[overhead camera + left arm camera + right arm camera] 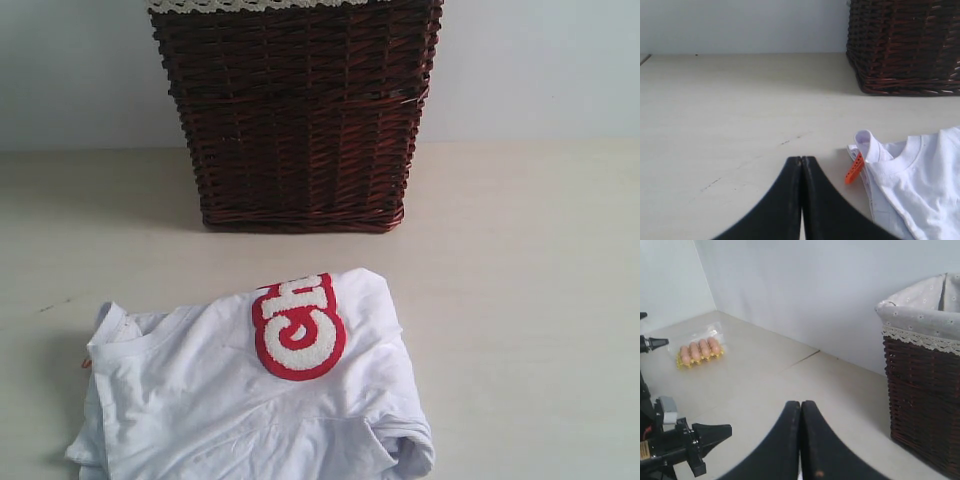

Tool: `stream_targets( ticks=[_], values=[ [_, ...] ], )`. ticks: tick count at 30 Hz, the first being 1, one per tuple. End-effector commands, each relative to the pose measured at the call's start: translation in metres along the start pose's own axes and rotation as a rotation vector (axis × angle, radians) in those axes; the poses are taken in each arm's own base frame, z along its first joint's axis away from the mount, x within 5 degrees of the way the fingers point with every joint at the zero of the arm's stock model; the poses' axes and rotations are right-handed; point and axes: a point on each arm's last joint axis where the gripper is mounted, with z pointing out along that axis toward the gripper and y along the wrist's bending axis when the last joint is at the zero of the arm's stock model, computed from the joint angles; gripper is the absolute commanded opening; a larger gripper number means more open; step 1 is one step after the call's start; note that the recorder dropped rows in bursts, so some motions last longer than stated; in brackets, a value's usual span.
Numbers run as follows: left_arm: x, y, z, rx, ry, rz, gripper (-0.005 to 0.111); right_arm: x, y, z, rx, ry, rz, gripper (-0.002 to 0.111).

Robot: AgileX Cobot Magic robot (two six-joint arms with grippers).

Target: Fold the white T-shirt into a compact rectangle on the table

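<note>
The white T-shirt [250, 400] lies folded on the pale table [520, 300] at the front, its red-outlined lettering [298, 330] facing up and its collar toward the left. In the left wrist view the shirt [920, 180] shows its collar and a small orange tag [854, 168]. My left gripper [801, 159] is shut and empty, held well above the table to the left of the tag and not touching the cloth. My right gripper [800, 403] is also shut and empty, raised over bare table away from the shirt. Neither gripper shows in the exterior view.
A dark brown wicker basket [298, 115] with a lace-trimmed liner [920, 310] stands at the back of the table behind the shirt. A pack of eggs [699, 351] lies far off near the wall. The other arm's black gripper [690, 440] shows in the right wrist view.
</note>
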Motion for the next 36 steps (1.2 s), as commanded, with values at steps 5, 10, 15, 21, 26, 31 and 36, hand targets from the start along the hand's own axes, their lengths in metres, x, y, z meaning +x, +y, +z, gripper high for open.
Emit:
stream_targets(
  ticks=[5, 10, 15, 21, 26, 31, 36],
  values=[
    [-0.001, 0.0, 0.0, -0.005, -0.009, 0.0, 0.0, -0.016, -0.013, -0.038, 0.086, -0.176, 0.035, 0.0],
    [-0.001, 0.0, 0.0, -0.005, -0.009, 0.0, 0.0, -0.03, -0.018, -0.064, 0.155, -0.355, 0.013, 0.0],
    [-0.001, 0.0, 0.0, -0.005, -0.009, 0.0, 0.0, -0.029, -0.021, -0.09, 0.269, -0.457, -0.044, 0.0],
    [-0.001, 0.0, 0.0, -0.005, -0.009, 0.0, 0.0, -0.013, -0.015, -0.122, 0.324, -0.621, -0.129, 0.0],
    [-0.001, 0.0, 0.0, -0.005, -0.009, 0.0, 0.0, 0.011, -0.011, -0.141, 0.403, -0.664, -0.202, 0.0],
    [-0.001, 0.0, 0.0, -0.005, -0.009, 0.0, 0.0, 0.034, -0.006, -0.153, 0.534, -0.696, -0.427, 0.0],
    [-0.001, 0.0, 0.0, -0.005, -0.009, 0.0, 0.0, 0.053, 0.0, -0.163, 0.666, -0.719, -0.58, 0.0]
  ],
)
